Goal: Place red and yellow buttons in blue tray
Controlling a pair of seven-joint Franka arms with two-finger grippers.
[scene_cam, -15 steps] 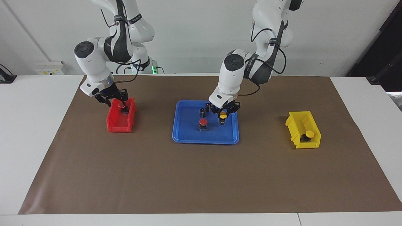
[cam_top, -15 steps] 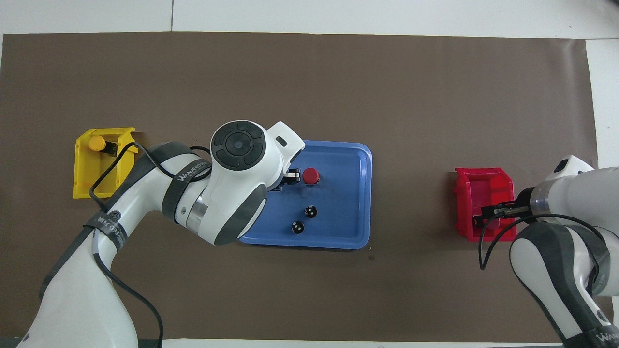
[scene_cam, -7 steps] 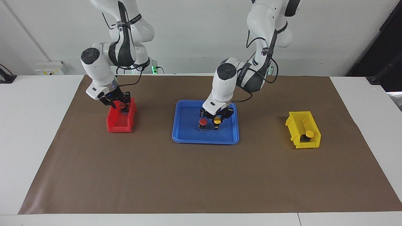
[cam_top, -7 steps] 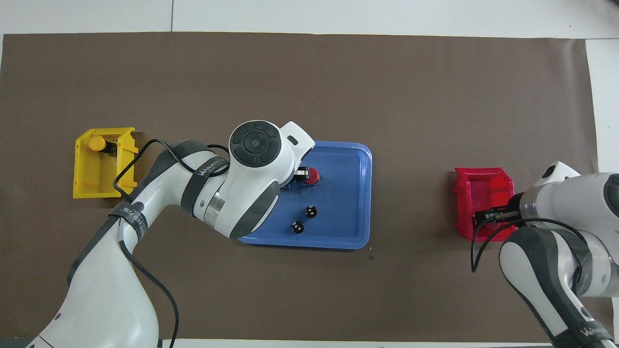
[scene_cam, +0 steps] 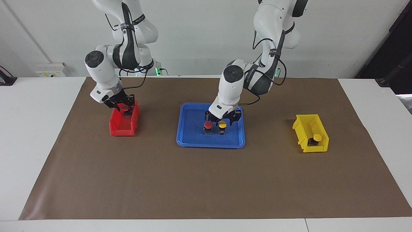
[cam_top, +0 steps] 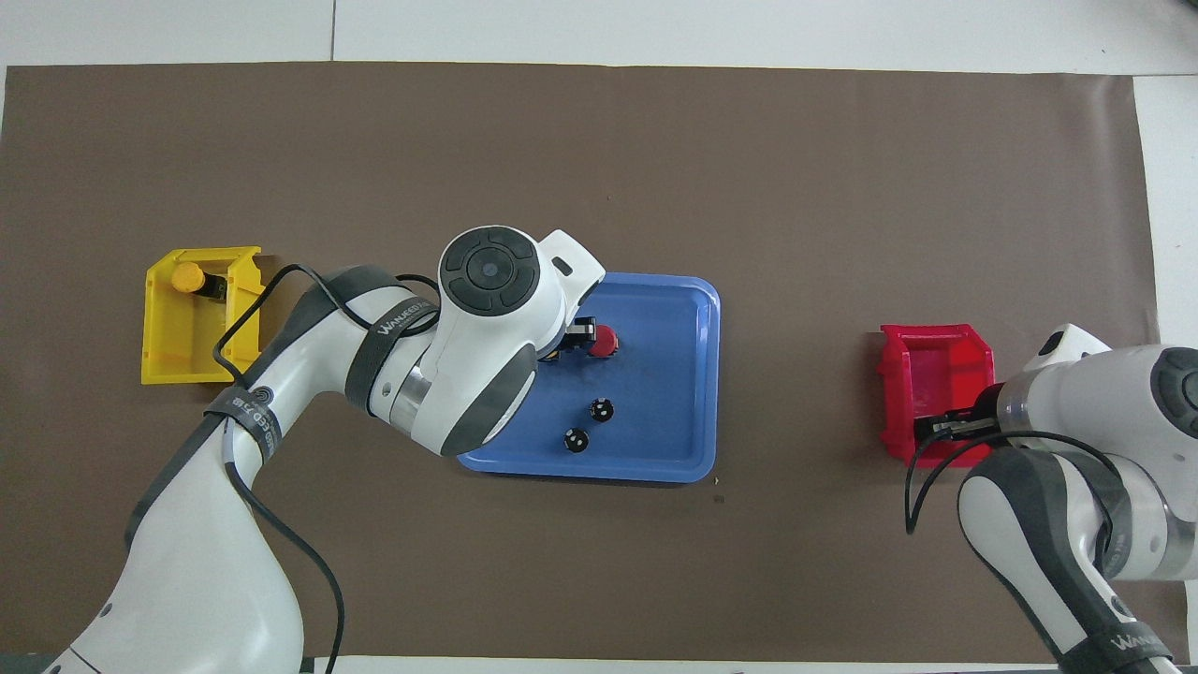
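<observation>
My left end effector [scene_cam: 222,120] sits low over the blue tray [scene_cam: 190,139], directly above a yellow button [scene_cam: 222,126] that now stands upright on the tray floor just beside a red button [scene_cam: 208,127]. A moment ago that yellow button was clamped between my fingers and carried in the air; now my fingers have spread apart and it rests on its own, so I judge this placement done. Two dark cylinders [cam_top: 588,425] stand in the same tray, nearer to me.

My right end effector [scene_cam: 124,107] has dropped into the red bin [scene_cam: 119,129] toward my right arm's end of the worktop, around a second red button [scene_cam: 125,110]. Its fingers have been narrowing, but I cannot tell whether they grip it yet.

The last yellow button [scene_cam: 315,139] lies in the yellow bin [scene_cam: 302,127] at my left arm's end. Two buttons are home, two remain.
</observation>
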